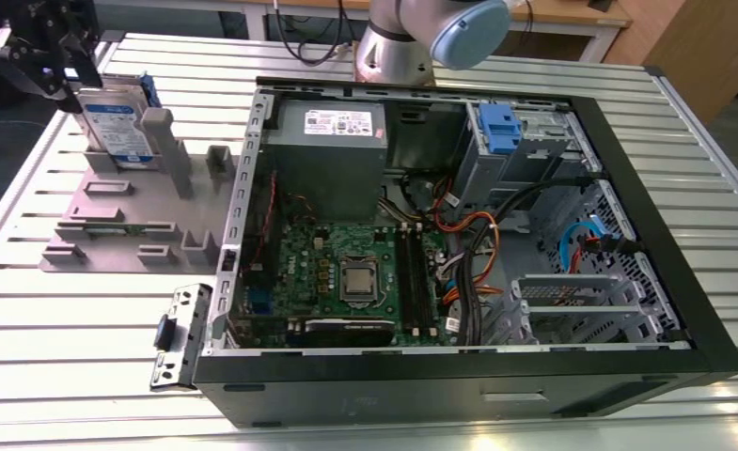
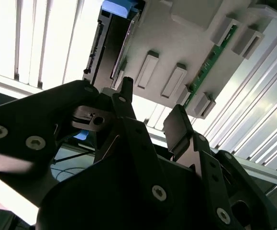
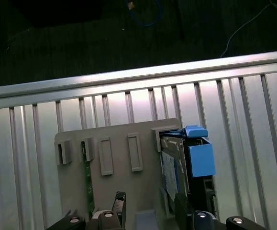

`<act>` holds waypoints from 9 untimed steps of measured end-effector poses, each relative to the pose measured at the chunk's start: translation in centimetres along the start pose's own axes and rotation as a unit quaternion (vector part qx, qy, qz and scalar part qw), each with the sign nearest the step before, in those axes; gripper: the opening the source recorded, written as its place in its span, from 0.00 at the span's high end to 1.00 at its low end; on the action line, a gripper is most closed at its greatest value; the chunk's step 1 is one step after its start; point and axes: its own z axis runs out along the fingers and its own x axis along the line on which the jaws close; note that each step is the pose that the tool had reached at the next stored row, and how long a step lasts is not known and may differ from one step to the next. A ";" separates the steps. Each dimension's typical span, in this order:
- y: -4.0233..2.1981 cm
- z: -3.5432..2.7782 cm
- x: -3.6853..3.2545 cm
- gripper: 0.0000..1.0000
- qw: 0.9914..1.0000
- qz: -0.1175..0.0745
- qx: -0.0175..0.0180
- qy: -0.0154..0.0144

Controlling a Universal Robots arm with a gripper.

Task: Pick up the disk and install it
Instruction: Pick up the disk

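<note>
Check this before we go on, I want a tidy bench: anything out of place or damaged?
Nothing looks damaged. The disk stands upright in its holder, the gripper open near it. A loose metal bracket lies on the table by the computer case.

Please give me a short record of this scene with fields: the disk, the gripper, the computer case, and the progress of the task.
disk: stands on edge in the grey holder, outside the case
gripper: open, close to the disk's top edge, not holding it
computer case: open, lying on the slatted table, to the exterior view's right of the holder
progress: disk not yet picked up
</note>
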 end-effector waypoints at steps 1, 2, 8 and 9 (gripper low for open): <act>0.06 0.01 -0.13 0.47 1.000 -0.001 0.000 0.000; 0.11 0.02 -0.27 0.47 1.000 -0.001 0.000 0.000; 0.47 0.08 -1.11 0.47 1.000 -0.004 0.000 0.000; 0.54 0.09 -1.23 0.47 1.000 -0.004 0.000 0.000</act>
